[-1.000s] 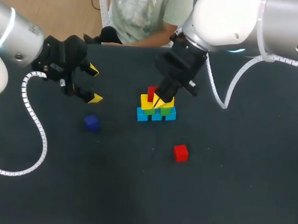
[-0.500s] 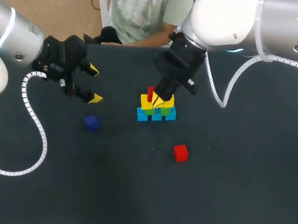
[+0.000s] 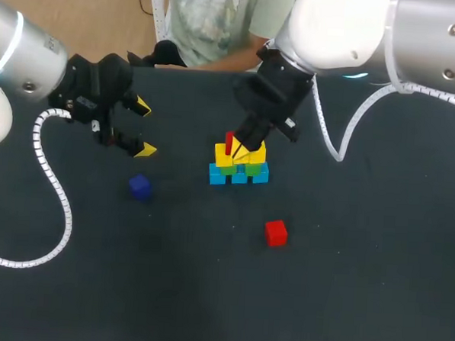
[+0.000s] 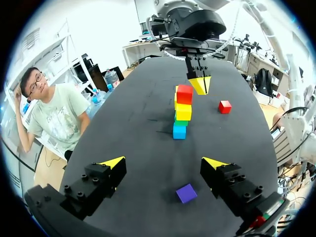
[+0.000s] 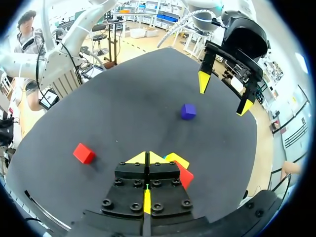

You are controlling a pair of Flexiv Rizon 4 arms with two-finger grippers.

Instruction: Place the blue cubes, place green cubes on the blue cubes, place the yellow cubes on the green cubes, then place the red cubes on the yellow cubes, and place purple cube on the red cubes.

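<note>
Over the middle of the dark tabletop (image 3: 344,283) stands the stack, and it's nearly complete. Blue cubes (image 3: 221,175) sit side by side at the base, green cubes (image 3: 252,169) on those and yellow cubes (image 3: 224,156) above them. One red cube (image 4: 184,94) is perched on top, over the yellow cube on the left arm's side.

Right fingers (image 3: 242,150) are directly at the stack, pinched tight, yellow tips pressed together with nothing between them. From the left wrist view those tips hang just beside the top red cube, on its far side and about level with it. Whether they touch it I cannot tell. The right wrist view shows that red cube and a corner of yellow peeking out just beside and under the closed tips.

Second red cube (image 3: 276,233) lies loose on the tabletop, near the stack on the robot's side and apart from it.

Purple cube (image 4: 186,193) is also on the tabletop, well away from the stack toward the left arm. It rests just ahead of the left fingers (image 3: 146,149), nearer one tip than the other.

Those left fingers are spread wide, holding nothing, hanging above the tabletop off to the left of the stack.
</note>
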